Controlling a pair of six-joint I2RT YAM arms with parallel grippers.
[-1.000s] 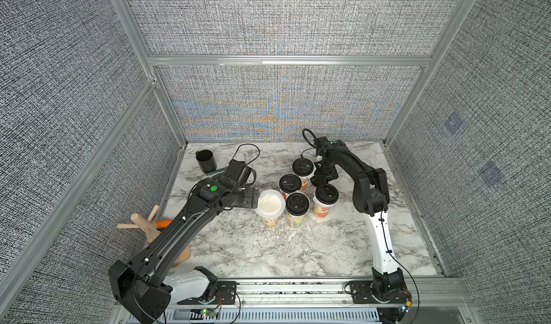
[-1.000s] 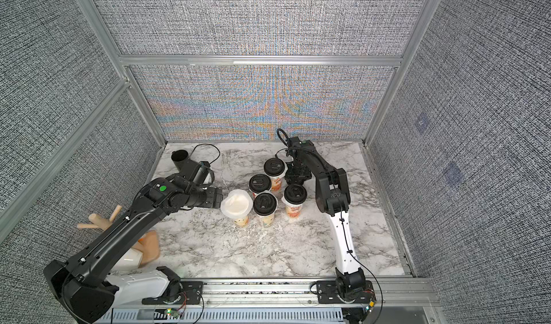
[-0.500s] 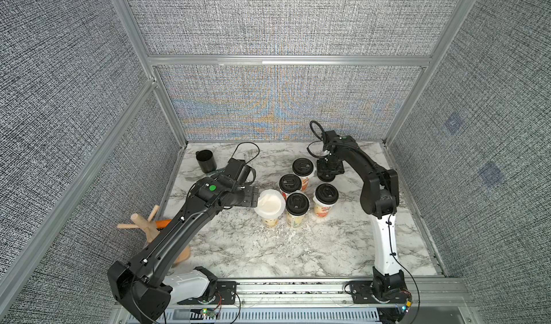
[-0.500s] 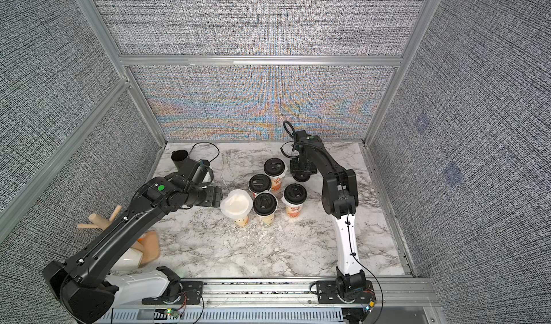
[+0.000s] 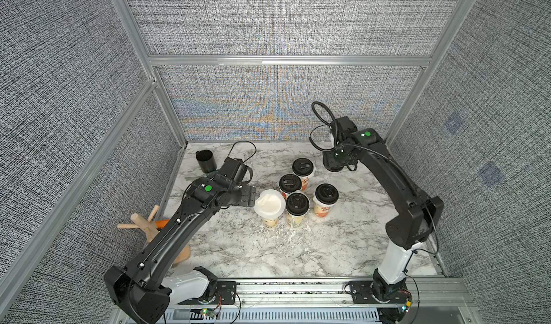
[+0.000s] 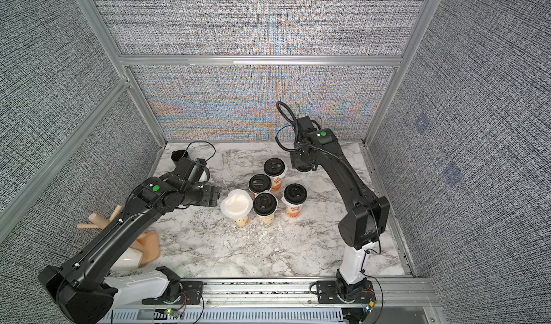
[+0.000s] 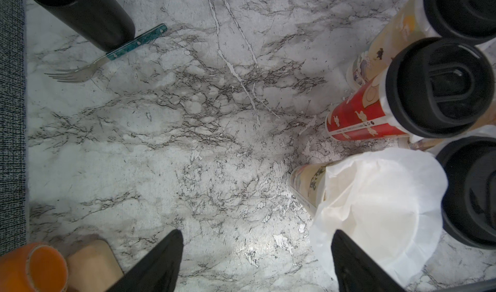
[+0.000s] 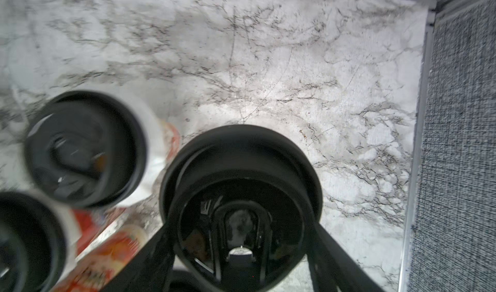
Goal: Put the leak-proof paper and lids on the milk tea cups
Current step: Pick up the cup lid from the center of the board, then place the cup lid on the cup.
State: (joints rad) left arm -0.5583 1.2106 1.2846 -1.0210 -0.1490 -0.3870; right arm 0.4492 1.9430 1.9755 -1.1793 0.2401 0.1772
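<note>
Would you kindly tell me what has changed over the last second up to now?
The right gripper drew back from the tall printed paper cups toward the back right corner, elbow swinging outward, its fingers clasping a black round plastic lid. The left gripper stayed open beside the cup covered by a thin whitish round paper sheet; all five cups kept their places.

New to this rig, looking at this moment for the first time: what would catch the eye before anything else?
Five paper cups stand clustered in the middle of the marble table: four wear black lids, while the one nearest the left arm has a crumpled white paper sheet draped over its mouth. The open left gripper hangs right beside that sheet. The right gripper, near the table's back edge, holds a spare black lid.
</note>
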